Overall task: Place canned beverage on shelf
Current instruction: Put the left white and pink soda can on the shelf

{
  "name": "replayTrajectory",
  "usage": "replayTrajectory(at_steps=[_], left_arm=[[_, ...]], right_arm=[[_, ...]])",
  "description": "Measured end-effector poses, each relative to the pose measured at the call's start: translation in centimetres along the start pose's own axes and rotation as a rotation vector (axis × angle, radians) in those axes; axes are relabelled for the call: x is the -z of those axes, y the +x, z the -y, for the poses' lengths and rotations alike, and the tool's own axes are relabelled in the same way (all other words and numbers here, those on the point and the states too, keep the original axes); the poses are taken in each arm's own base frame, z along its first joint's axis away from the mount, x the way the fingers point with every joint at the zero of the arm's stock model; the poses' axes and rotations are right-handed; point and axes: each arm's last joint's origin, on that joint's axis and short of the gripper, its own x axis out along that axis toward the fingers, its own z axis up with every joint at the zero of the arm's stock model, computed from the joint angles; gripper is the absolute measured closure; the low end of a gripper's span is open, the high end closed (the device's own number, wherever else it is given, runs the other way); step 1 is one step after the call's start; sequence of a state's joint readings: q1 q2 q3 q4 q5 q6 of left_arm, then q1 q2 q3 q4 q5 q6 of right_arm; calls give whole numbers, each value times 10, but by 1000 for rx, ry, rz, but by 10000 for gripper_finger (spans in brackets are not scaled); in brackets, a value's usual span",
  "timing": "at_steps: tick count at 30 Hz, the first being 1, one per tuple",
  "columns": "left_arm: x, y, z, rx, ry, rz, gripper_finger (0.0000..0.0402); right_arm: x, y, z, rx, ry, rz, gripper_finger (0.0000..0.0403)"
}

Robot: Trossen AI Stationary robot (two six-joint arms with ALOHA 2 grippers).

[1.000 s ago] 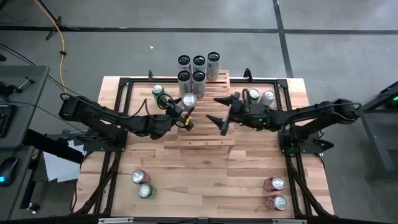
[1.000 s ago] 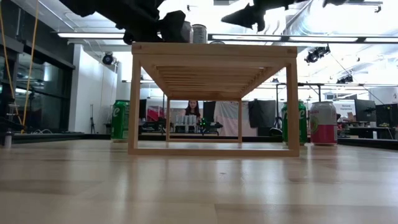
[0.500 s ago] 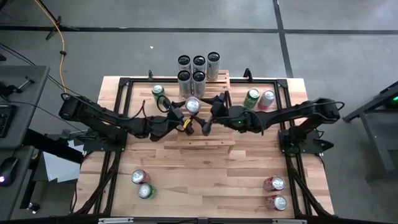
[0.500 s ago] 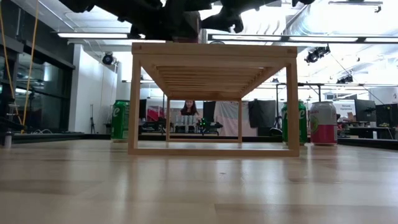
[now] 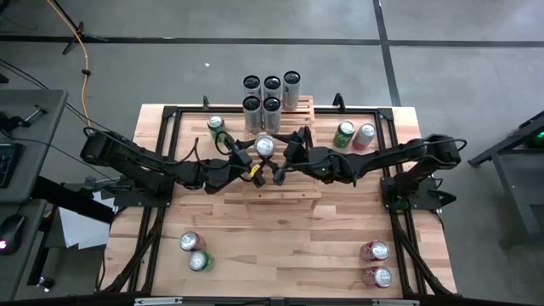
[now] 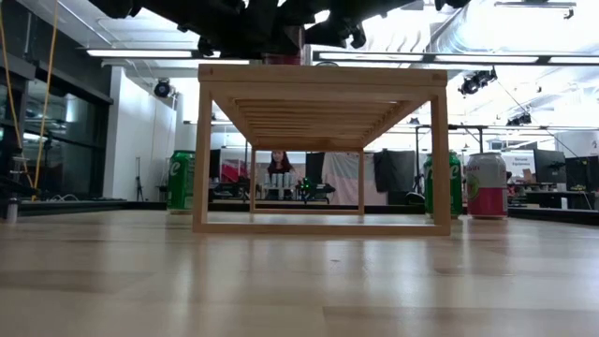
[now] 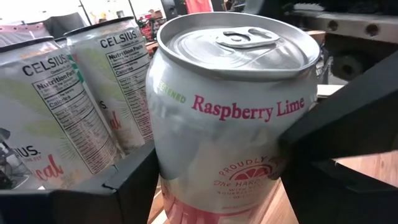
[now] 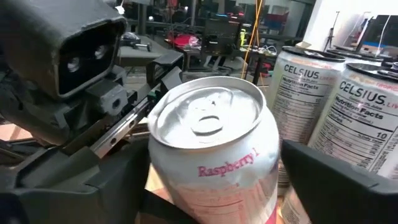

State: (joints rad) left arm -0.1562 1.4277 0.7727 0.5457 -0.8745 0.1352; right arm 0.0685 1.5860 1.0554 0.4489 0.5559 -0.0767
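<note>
The left gripper (image 5: 253, 165) is clamped on the Raspberry Lime can (image 5: 264, 146), upright over the shelf (image 5: 280, 185). The tall Celsius cans (image 5: 271, 93) stand just beyond its fingers. Just to the right, the right gripper (image 5: 285, 164) straddles the same can with its jaws spread — whether its pads already touch the can is unclear. For a clean handover, the right should close squarely on the body before the left lets go — keeping the can upright and clear of the cans behind.
</note>
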Motion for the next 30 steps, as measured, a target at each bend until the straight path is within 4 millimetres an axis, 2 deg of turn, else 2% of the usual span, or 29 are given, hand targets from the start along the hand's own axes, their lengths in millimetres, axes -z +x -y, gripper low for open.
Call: replayTrajectory(at_steps=[4, 5, 9, 14, 19, 24, 30], left_arm=[[0, 0, 0, 6, -6, 2, 128], [0, 0, 0, 9, -8, 2, 128], [0, 0, 0, 24, -8, 4, 125], [0, 0, 0, 13, 0, 1, 102], [2, -1, 0, -1, 79, -29, 79], [10, -4, 2, 6, 178, -88, 76], [2, -18, -12, 17, 188, -123, 76]], right_arm=[[0, 0, 0, 4, 11, 4, 133], [0, 0, 0, 2, 12, 4, 138], [0, 0, -1, 2, 15, 4, 138], [-1, -1, -2, -1, 13, 9, 138], [-1, -2, -3, -1, -5, 6, 138], [-2, -4, -1, 13, -14, -4, 138], [-6, -10, 3, 47, -39, -33, 138]])
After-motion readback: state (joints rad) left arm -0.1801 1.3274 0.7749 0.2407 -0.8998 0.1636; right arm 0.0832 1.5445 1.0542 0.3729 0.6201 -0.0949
